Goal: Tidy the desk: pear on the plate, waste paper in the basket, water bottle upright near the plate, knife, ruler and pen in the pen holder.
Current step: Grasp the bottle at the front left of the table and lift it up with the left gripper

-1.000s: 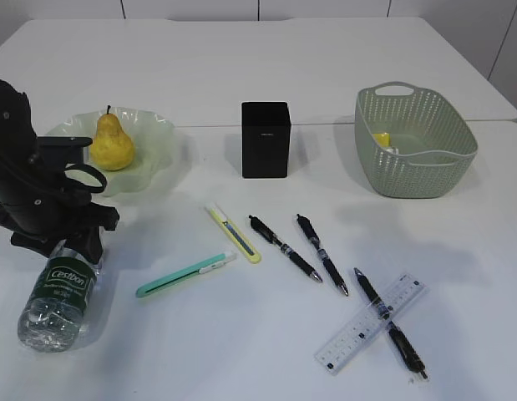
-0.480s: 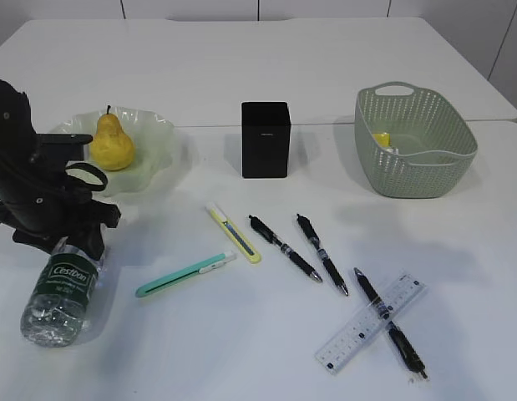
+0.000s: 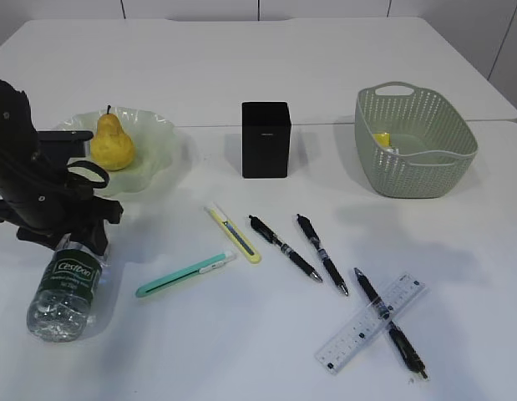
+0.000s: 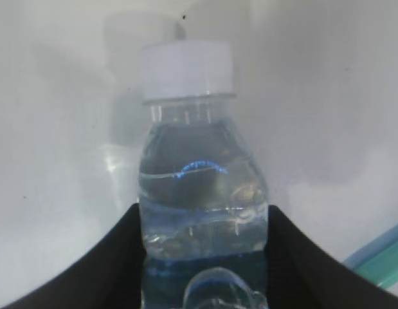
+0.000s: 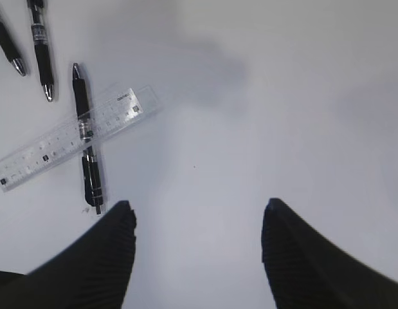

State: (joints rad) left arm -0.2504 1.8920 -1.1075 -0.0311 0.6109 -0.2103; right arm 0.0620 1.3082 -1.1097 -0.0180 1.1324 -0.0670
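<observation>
Left claw (image 4: 204, 257): clamped round the water bottle (image 3: 67, 286), which lies tilted on the desk (image 3: 266, 334) beneath it.
Right claw (image 5: 197, 222): wide, empty.
Risk: round, wet-looking plastic could slip or roll while being stood up.

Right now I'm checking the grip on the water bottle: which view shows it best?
The left wrist view: the water bottle fills the frame, with the left gripper jaws against both its sides. The exterior view shows the whole bottle tilted on the desk, but the arm hides the grip. The right wrist view shows no bottle.
</observation>
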